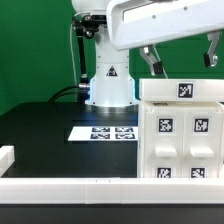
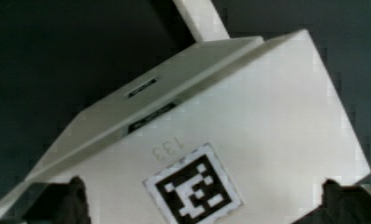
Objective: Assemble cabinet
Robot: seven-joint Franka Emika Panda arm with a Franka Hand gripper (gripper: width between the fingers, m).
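Pincer hanging above the cabinet, dark fingers spread to either side of its top, not touching it as far as the exterior view lets on. Released, then, with nothing held. Same story from the wrist view: two dark fingertips wide apart, the cabinet's white body between and beyond them, one black-and-white tag facing the camera.

Cabinet standing upright on the dark table, toward the exterior view's right, against the low white rail along the near edge. Tagged top block already seated on the body. Front face showing two tagged door panels side by side, looking fitted into place, though the seams are too blurred to say for certain whether each is pushed fully home.

Marker board lying flat on the table just beside the cabinet, in front of the arm's base. Short white piece at the exterior view's far left edge, cut off by the frame; hard to tell whether rail or loose part.

By the look of it, most of the build done: body up, doors in. Left, probably, a final press or check from above, nothing more visible waiting.
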